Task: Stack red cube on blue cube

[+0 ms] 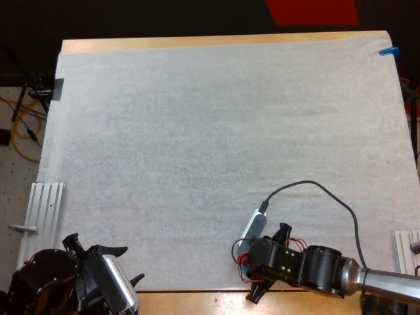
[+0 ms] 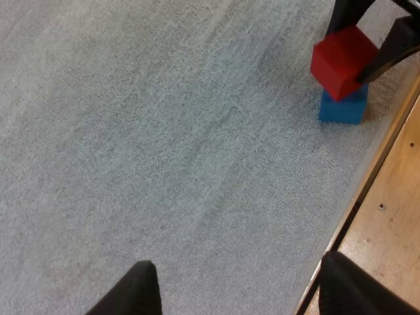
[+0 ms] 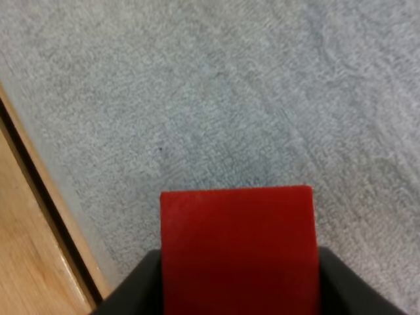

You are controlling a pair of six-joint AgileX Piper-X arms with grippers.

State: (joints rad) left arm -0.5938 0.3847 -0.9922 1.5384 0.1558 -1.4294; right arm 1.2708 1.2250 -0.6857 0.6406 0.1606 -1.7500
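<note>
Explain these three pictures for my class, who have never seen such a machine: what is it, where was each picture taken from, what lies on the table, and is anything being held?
This is a robot with two arms, each ending in a gripper of two black fingers. The wide picture comes from a camera behind the arms, looking down on a wooden table covered by a white mat. The other two pictures come from cameras riding on the wrists. The left gripper is open and holds nothing; its camera looks across the mat at the other arm. The right gripper is shut on a red cube, held tilted just over a blue cube that sits on the mat close to its edge. Whether the two cubes touch, I cannot tell.
</note>
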